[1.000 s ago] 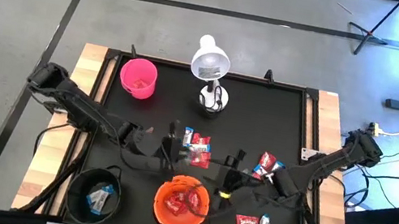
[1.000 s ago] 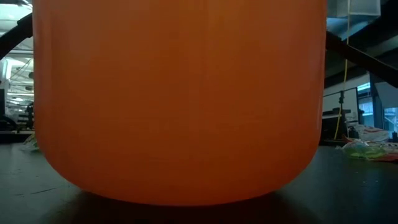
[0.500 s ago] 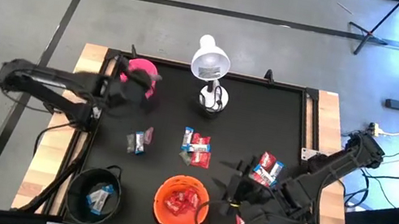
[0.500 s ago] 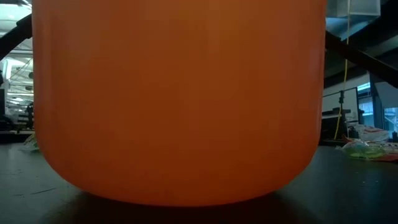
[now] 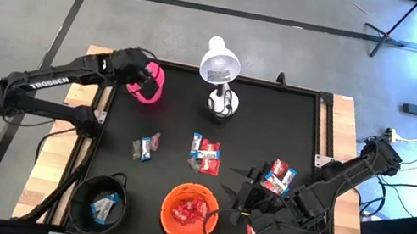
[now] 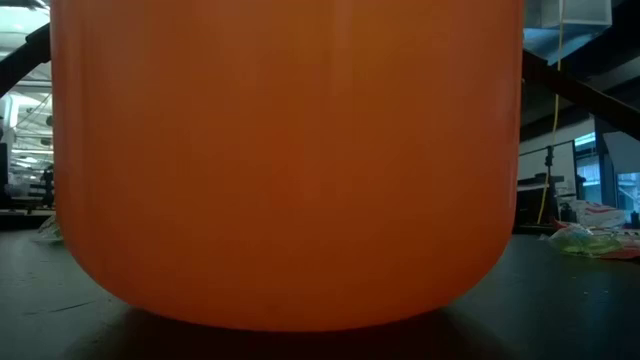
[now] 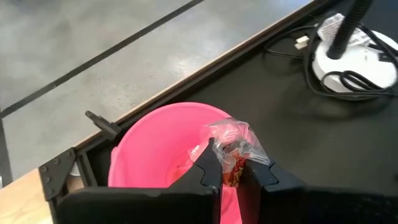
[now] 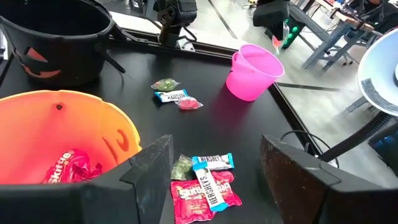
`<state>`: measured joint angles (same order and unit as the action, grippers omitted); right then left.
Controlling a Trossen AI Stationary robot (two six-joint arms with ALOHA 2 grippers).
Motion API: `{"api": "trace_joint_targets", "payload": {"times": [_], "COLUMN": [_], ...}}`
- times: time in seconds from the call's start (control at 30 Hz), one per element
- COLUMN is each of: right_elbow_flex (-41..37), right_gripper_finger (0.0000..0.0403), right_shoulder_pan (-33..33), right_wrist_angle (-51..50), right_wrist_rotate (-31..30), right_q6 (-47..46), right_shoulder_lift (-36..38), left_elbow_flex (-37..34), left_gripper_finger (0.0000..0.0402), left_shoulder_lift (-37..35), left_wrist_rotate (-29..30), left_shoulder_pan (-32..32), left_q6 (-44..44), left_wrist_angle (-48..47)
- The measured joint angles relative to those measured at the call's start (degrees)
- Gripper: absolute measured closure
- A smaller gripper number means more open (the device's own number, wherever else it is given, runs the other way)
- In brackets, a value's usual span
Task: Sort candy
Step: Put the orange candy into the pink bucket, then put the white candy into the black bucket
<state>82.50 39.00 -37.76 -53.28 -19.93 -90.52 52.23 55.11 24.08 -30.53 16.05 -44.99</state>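
Three containers, one lamp and scattered candy on the black table

Around the orange bowl (image 5: 190,213): one black bucket (image 5: 100,201) beside it, one pink cup (image 5: 147,82) and one white lamp (image 5: 220,66) beyond it; four loose candy clusters (image 5: 204,154), exact wrapper count unclear.

1. The left arm (image 5: 50,85) is a chain of slim matte-black links with rounded joint housings; white block lettering runs along its long forearm link.
2. The right arm (image 5: 344,175) has the same black build, with a bulky dark elbow housing.
3. The left tool (image 7: 235,177) has two narrow black fingers (image 7: 208,168) with pointed, angular tips on a flat black carriage.
4. The right tool (image 8: 217,171) has two broad, flat dark-grey fingers (image 8: 155,165) with squared edges and a dull, slightly scuffed finish.
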Motion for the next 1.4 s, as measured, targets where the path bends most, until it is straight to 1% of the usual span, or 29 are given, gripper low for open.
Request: {"api": "trace_joint_targets", "payload": {"times": [0.23,0.3,0.37,0.47,0.57,0.67,0.73,0.83,0.87,0.93,0.97,1.03,1.1,1.13,1.17,1.23,1.3,1.4], "right_elbow_flex": [0.0,0.0,-0.02,-0.02,-0.04,-0.04,-0.09,-0.11,-0.11,-0.09,-0.09,-0.09,-0.09,-0.09,-0.09,-0.09,-0.09,-0.09], "right_gripper_finger": [0.0164,0.0164,0.0164,0.0164,0.0164,0.0164,0.0164,0.0164,0.0164,0.0164,0.0164,0.0164,0.0164,0.0164,0.0164,0.0164,0.0164,0.0164], "right_shoulder_pan": [0.0,0.0,0.0,0.0,0.0,0.02,0.04,0.49,0.81,1.58,2.25,3.64,4.98,5.82,6.66,8.05,10.16,13.45], "right_wrist_angle": [-0.1,-0.1,-0.13,-0.56,-1.42,-1.91,-2.69,-3.73,-4.28,-5.88,-7.28,-10.69,-13.85,-15.7,-17.24,-20.11,-23.58,-28.02], "right_wrist_rotate": [0.23,0.23,0.24,0.25,0.27,0.49,2.44,6.77,7.88,10.82,12.95,19.73,26.69,29.72,32.29,36.04,38.13,38.97], "right_q6": [-0.02,-0.01,-0.25,-0.8,-0.83,-0.81,-0.82,-1.56,-2.18,-2.97,-3.73,-5.59,-9.39,-12.16,-15.32,-21.81,-27.41,-34.06], "right_shoulder_lift": [0.0,0.0,0.0,0.0,0.0,0.07,0.54,2.2,2.81,3.92,4.33,4.96,5.01,4.98,4.69,3.99,2.99,1.25], "left_elbow_flex": [0.0,0.0,0.0,0.0,0.0,0.0,0.0,0.0,0.05,0.58,0.82,0.9,0.95,0.98,0.98,0.98,0.98,0.98], "left_gripper_finger": [0.0391,0.0384,0.0366,0.0329,0.029,0.026,0.0248,0.024,0.024,0.0239,0.0239,0.0239,0.0239,0.0239,0.0239,0.0239,0.0239,0.0239], "left_shoulder_lift": [0.07,0.04,0.07,0.07,0.07,0.07,0.07,-0.05,-0.08,-0.11,-0.22,-0.83,-1.01,-0.97,-0.96,-0.96,-0.8,-0.14], "left_wrist_rotate": [-0.19,-0.91,-1.11,-0.96,0.27,0.88,0.9,0.75,-0.07,-4.3,-7.88,-17.11,-24.93,-27.5,-29.08,-29.63,-29.57,-29.21], "left_shoulder_pan": [-1.29,-1.71,-2.0,-2.26,-2.24,-2.24,-2.24,-2.22,-2.22,-2.2,-1.99,-0.53,2.61,4.62,6.82,11.83,16.94,23.86], "left_q6": [-0.76,-1.47,-1.61,-1.78,-2.72,-2.73,-2.73,-2.71,-2.71,-2.86,-3.25,-4.43,-5.09,-5.14,-5.2,-6.09,-7.49,-9.23], "left_wrist_angle": [-0.15,-0.22,-0.34,-0.46,-0.46,-0.44,-0.46,-0.44,-0.46,-0.31,0.53,3.96,9.45,12.58,15.63,22.36,28.27,36.19]}}
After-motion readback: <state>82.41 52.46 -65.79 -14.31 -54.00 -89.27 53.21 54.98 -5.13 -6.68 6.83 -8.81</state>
